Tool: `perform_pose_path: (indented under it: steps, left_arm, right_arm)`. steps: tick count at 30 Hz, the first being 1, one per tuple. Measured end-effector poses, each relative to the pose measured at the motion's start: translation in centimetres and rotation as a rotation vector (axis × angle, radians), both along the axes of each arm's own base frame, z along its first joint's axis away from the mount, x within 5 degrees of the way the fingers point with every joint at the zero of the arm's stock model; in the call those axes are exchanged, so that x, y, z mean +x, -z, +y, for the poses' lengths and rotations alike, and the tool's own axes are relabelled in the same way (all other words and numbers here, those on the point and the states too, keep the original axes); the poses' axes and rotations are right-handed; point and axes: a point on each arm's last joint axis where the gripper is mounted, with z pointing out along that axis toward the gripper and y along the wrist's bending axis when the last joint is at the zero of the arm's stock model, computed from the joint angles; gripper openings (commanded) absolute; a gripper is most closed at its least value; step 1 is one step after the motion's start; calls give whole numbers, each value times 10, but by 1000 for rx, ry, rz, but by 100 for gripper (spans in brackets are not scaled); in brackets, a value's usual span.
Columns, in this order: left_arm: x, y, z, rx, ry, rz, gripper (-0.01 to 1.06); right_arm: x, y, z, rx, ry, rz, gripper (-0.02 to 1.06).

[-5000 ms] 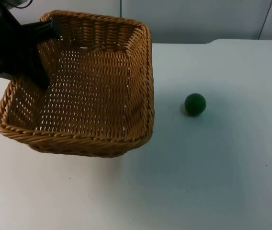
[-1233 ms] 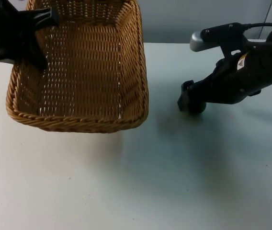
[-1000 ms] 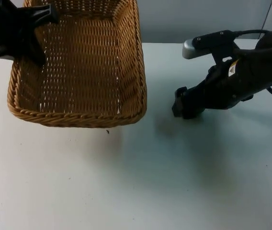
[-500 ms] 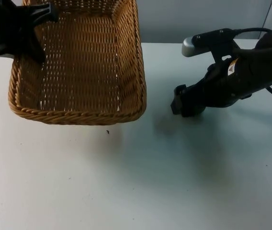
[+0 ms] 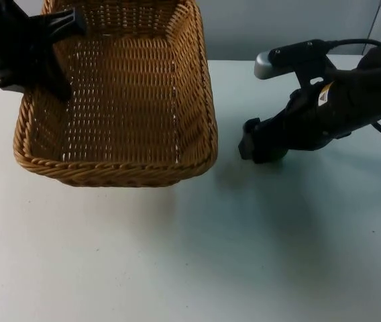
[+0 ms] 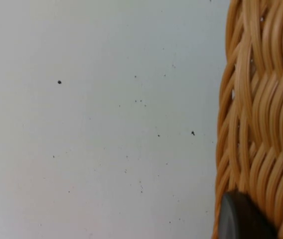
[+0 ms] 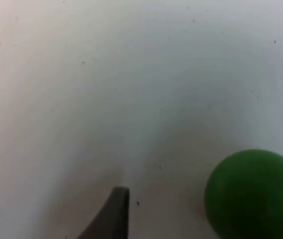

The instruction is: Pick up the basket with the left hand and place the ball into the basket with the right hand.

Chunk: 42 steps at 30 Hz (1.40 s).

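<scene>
Woven tan basket [image 5: 117, 100] clamped by left tool [image 5: 60, 40]; right tool [image 5: 261, 144] open beside green ball [image 7: 253, 194].

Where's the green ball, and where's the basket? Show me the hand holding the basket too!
ball [image 7: 253, 191]: right wrist view, middle of its green surface.
basket [image 5: 120, 171]: top view, near woven rim.
left gripper [image 5: 53, 47]: top view, black fingers clamped on the basket's far left wall.

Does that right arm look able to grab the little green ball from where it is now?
Probably yes. The right end effector is right at the small green ball, which sits on the bare white table with nothing between; the woven wicker basket is off to the side.
</scene>
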Motion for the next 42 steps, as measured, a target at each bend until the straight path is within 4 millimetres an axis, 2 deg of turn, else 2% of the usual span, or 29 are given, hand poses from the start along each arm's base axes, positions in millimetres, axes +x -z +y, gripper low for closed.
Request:
perform_pose_path:
  steps: [7,14,26,28,29,31,33,34,36,37,42]
  left_arm:
    - [-1,0,0,-5,2,8,0]
    - [-2,0,-1,-12,9,24,0]
    - [-5,1,-3,-33,20,60,0]
    - [-6,1,-3,-34,22,64,0]
    - [-6,1,-3,-34,23,66,0]
    - [-7,1,-4,-36,27,73,0]
    - [-7,1,-4,-37,31,80,0]
    - [-8,1,-4,-39,34,85,0]
    - [-9,1,-4,-42,42,98,0]
    - [-10,1,-5,-43,44,102,0]
    - [-10,1,-5,-44,49,110,0]
  right_arm:
    - [0,21,0,-10,-3,23,104]
    - [2,21,1,3,-4,-2,103]
    - [6,18,3,30,-6,-61,89]
    - [6,18,3,29,-5,-59,79]
    - [6,18,3,29,-5,-58,79]
    - [5,18,3,27,-5,-54,60]
    - [5,18,3,27,-5,-54,35]
    - [5,18,3,27,-5,-54,35]
    - [6,18,3,30,-4,-59,9]
    - [7,17,3,26,-15,-70,0]
    - [23,2,5,-7,-61,-127,0]
